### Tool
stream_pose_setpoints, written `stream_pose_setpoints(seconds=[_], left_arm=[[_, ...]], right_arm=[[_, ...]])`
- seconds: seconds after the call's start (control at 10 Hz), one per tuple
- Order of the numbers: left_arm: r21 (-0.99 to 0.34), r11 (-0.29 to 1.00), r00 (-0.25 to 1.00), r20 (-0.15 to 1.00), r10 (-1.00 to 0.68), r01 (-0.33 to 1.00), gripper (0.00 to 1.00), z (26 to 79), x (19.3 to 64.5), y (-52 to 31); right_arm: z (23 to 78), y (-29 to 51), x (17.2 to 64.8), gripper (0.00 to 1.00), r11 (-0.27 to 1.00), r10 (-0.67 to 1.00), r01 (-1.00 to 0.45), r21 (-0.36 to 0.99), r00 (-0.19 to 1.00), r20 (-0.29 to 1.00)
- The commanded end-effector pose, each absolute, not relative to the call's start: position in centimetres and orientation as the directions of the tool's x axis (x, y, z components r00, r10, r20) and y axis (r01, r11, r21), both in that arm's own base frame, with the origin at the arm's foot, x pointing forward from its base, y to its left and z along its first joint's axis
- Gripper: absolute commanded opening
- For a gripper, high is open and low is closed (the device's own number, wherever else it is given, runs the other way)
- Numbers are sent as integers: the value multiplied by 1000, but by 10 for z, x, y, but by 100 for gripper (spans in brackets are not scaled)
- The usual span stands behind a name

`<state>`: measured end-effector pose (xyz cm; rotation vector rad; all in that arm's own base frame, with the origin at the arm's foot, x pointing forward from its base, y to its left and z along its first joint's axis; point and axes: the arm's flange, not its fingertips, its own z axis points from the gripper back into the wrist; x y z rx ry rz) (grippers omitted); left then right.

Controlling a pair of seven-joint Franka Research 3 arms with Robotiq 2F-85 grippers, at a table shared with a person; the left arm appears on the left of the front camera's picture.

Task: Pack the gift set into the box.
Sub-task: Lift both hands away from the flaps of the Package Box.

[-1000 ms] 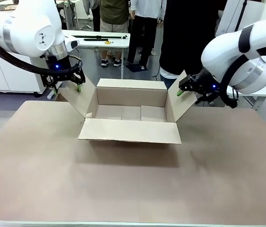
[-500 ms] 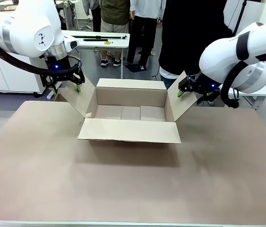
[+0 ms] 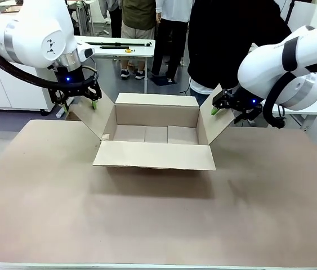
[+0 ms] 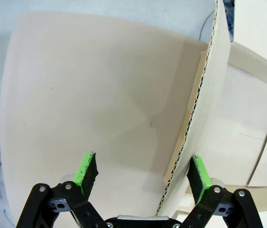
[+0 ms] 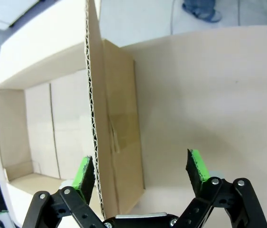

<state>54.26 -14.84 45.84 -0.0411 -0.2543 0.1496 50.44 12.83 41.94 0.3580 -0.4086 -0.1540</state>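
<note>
The brown cardboard box (image 3: 157, 115) stands open at the table's far middle, its inside bare. Its front flap (image 3: 153, 156) lies folded outward and the side flaps lean up and out. My left gripper (image 3: 80, 104) is open over the top edge of the left flap (image 3: 93, 119). In the left wrist view that corrugated edge (image 4: 197, 118) runs between the fingers of the left gripper (image 4: 143, 173), close to the right pad (image 4: 198, 172). My right gripper (image 3: 228, 111) is open astride the right flap (image 3: 214, 125). The flap edge (image 5: 92, 118) sits by the left pad (image 5: 83, 172) of the right gripper (image 5: 139, 172). The gift set is out of view.
The brown table top (image 3: 147, 214) stretches bare in front of and beside the box. A person in black (image 3: 226, 39) stands right behind the box's far right corner. More people and a white table (image 3: 113, 42) are farther back.
The right gripper has stayed in place, and the person in black has moved a little. The box and the left arm have stayed put.
</note>
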Motion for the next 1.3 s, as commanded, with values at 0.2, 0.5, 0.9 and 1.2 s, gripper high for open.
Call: stream_pose_setpoints(seconds=[0.2, 0.5, 0.9, 1.2], left_arm=[[-46, 986, 954, 249, 166, -159, 100, 461, 542, -150], [-46, 986, 954, 249, 166, -159, 100, 461, 542, -150], [-46, 986, 954, 249, 166, -159, 100, 461, 542, -150], [-46, 986, 954, 249, 166, -159, 100, 461, 542, -150]], right_arm=[[420, 132, 507, 100, 928, -225, 90, 361, 909, 350], [420, 132, 507, 100, 928, -225, 90, 361, 909, 350], [420, 132, 507, 100, 928, -225, 90, 361, 909, 350], [420, 132, 507, 100, 928, -225, 90, 361, 909, 350]])
